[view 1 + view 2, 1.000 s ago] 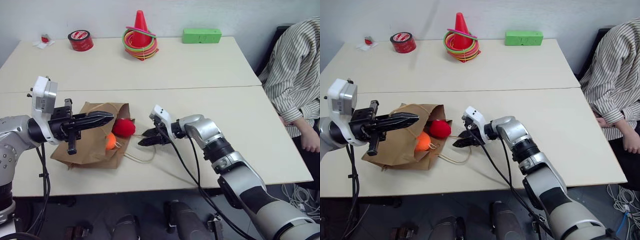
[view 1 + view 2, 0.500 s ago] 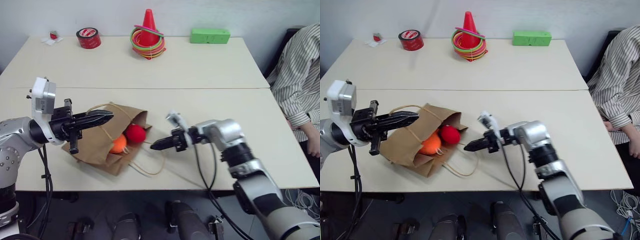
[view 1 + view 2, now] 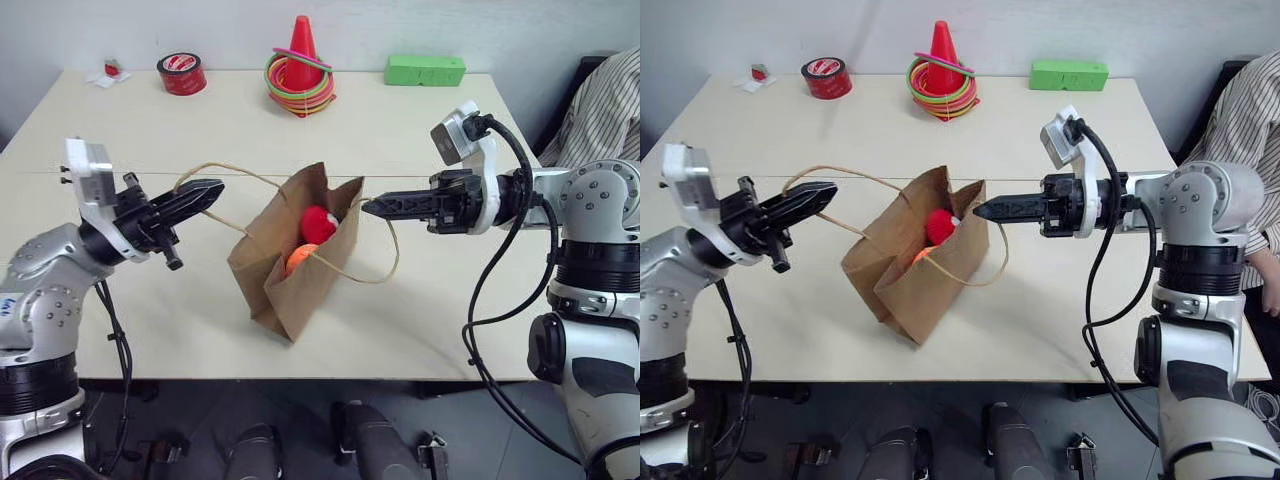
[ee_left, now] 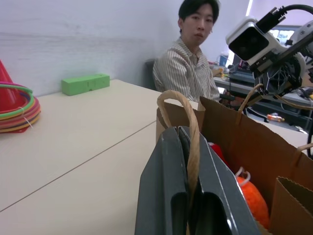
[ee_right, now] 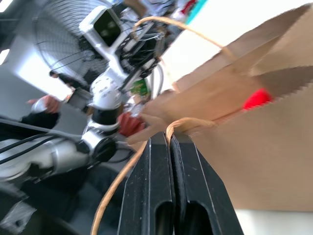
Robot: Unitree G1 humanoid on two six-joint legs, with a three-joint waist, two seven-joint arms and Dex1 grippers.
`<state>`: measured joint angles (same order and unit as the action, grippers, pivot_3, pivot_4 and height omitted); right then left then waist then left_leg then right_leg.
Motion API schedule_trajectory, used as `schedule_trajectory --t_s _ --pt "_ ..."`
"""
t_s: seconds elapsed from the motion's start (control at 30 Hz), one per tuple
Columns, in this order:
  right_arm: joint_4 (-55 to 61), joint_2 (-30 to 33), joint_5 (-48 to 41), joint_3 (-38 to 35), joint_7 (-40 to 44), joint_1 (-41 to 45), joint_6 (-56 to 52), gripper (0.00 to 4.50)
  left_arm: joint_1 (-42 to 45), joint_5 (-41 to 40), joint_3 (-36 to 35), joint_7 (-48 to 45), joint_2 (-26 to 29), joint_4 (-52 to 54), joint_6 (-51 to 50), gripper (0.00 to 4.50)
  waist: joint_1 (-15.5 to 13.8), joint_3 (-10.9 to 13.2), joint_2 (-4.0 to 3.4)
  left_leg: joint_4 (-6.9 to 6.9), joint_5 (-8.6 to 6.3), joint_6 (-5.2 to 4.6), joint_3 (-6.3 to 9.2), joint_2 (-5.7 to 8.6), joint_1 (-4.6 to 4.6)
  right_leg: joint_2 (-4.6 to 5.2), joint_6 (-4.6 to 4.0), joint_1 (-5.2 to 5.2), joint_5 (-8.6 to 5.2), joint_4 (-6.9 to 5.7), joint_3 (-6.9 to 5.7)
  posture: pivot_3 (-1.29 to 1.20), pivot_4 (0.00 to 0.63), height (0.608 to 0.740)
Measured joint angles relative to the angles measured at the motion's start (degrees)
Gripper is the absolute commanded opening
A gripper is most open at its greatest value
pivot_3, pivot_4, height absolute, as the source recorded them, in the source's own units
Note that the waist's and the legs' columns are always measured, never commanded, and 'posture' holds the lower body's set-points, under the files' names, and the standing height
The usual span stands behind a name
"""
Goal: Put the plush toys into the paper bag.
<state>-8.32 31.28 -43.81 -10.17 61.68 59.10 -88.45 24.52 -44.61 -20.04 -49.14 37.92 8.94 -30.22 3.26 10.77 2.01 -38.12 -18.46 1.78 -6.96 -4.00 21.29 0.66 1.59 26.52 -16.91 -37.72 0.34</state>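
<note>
I see the left gripper (image 3: 215,189) and right gripper (image 3: 372,207) each pinching a handle of the paper bag (image 3: 290,280); the left wrist view shows the plush toys (image 4: 252,196) inside more closely.

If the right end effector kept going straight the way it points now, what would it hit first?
Probably the paper bag: the right end effector, shut on a string handle, points at its open rim. Depth is unclear.
</note>
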Motion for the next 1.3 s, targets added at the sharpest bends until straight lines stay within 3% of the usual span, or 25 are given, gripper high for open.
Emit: schedule_trajectory --t_s 0.07,0.17,0.33,0.43,0.53,0.57,0.67,0.77,0.9,1.03,1.13,1.3 --pt "-0.2 -0.9 0.0 -0.6 -2.1 -1.6 2.3 0.03 0.0 0.9 1.3 0.6 -0.8 0.0 0.5 0.0 0.0 0.0 0.0 -0.01 0.0 0.0 -0.01 0.0 0.01 0.0 0.02 0.0 0.01 0.01 0.0 0.0 0.15 0.74" --pt "-0.8 -1.9 -1.6 -3.7 -3.3 -4.4 4.4 0.66 -0.4 1.0 1.8 1.0 -0.6 0.5 0.1 0.64 -0.1 0.0 0.0 0.0 0.01 0.0 -0.02 -0.01 0.01 -0.01 0.03 0.01 0.01 -0.01 0.01 0.0 0.15 0.74" --pt "2.9 2.9 -7.5 -9.0 -2.0 -7.2 5.7 2.39 -3.0 0.6 -1.0 -1.1 5.9 2.2 -1.3 2.2 0.1 0.0 -0.03 0.05 0.01 0.01 -0.03 -0.05 -0.03 -0.05 0.01 0.02 0.01 -0.01 0.01 0.0 0.15 0.74" --pt "4.6 10.1 -9.6 -11.2 0.3 -13.1 5.9 3.45 -8.3 0.3 -5.1 -5.9 11.8 2.0 -2.0 3.16 -0.1 0.0 -0.02 0.1 -0.01 -0.01 -0.03 -0.02 -0.04 -0.03 -0.01 -0.02 -0.01 0.13 0.0 0.0 0.15 0.74" --pt "5.5 11.3 -9.6 -11.5 1.1 -17.9 9.3 4.47 -11.8 0.4 -6.9 -9.4 14.9 2.0 -2.0 4.08 0.1 0.0 -0.01 0.05 -0.02 -0.09 -0.1 -0.01 -0.09 -0.03 0.04 -0.06 0.02 0.12 0.07 0.0 0.15 0.74" --pt "6.6 11.4 -9.0 -11.6 1.4 -20.7 12.6 4.5 -13.7 0.8 -8.0 -10.6 16.0 1.9 -1.6 4.39 0.1 0.0 -0.01 0.07 -0.07 -0.22 -0.1 0.0 -0.1 -0.04 0.05 -0.06 0.02 0.11 0.07 0.0 0.15 0.74" --pt "9.6 11.4 -4.4 -10.2 2.0 -28.6 23.7 4.5 -20.5 4.0 -10.6 -13.6 18.6 1.5 0.3 4.45 0.2 0.0 -0.05 0.12 -0.07 -0.2 -0.09 -0.02 -0.09 -0.07 0.04 -0.03 0.02 0.11 0.07 0.0 0.15 0.74" --pt "14.3 10.6 3.3 -5.0 3.9 -35.1 39.5 3.83 -26.5 5.4 -11.2 -14.8 17.6 4.4 1.4 4.5 0.1 0.0 -0.02 0.14 -0.08 -0.18 -0.07 -0.05 -0.13 -0.07 0.04 -0.06 0.01 0.12 0.05 0.0 0.15 0.74" --pt "16.1 4.7 17.3 7.6 8.4 -45.6 67.2 2.48 -30.7 3.2 -9.0 -10.0 9.1 14.6 0.5 4.5 -0.1 0.0 0.02 0.08 -0.05 -0.04 0.01 -0.01 -0.08 -0.07 0.09 -0.1 0.01 0.1 0.05 0.0 0.15 0.74" --pt "13.1 -4.7 23.0 13.2 7.9 -46.7 85.3 1.07 -30.9 3.4 -2.4 0.8 -0.2 25.4 0.3 4.5 -0.1 0.0 0.04 0.03 0.0 -0.1 0.04 0.1 -0.29 -0.02 0.23 -0.39 0.13 0.07 0.14 0.0 0.15 0.74" --pt "9.1 -8.4 25.6 14.9 5.6 -44.8 91.6 0.03 -29.9 4.8 1.9 8.3 -5.1 28.4 0.1 4.5 0.0 0.0 0.02 0.11 -0.14 -0.29 0.04 0.1 -1.01 -0.05 0.15 -1.08 0.12 0.13 0.14 0.0 0.15 0.74" --pt "6.2 -10.9 27.1 17.1 4.0 -40.8 94.9 0.03 -27.4 8.8 9.0 15.8 -8.9 30.0 0.2 4.5 -0.2 0.0 0.03 0.13 -0.12 -0.23 0.07 0.07 -1.07 -0.1 0.08 -1.13 0.07 0.11 0.13 0.0 0.15 0.74"
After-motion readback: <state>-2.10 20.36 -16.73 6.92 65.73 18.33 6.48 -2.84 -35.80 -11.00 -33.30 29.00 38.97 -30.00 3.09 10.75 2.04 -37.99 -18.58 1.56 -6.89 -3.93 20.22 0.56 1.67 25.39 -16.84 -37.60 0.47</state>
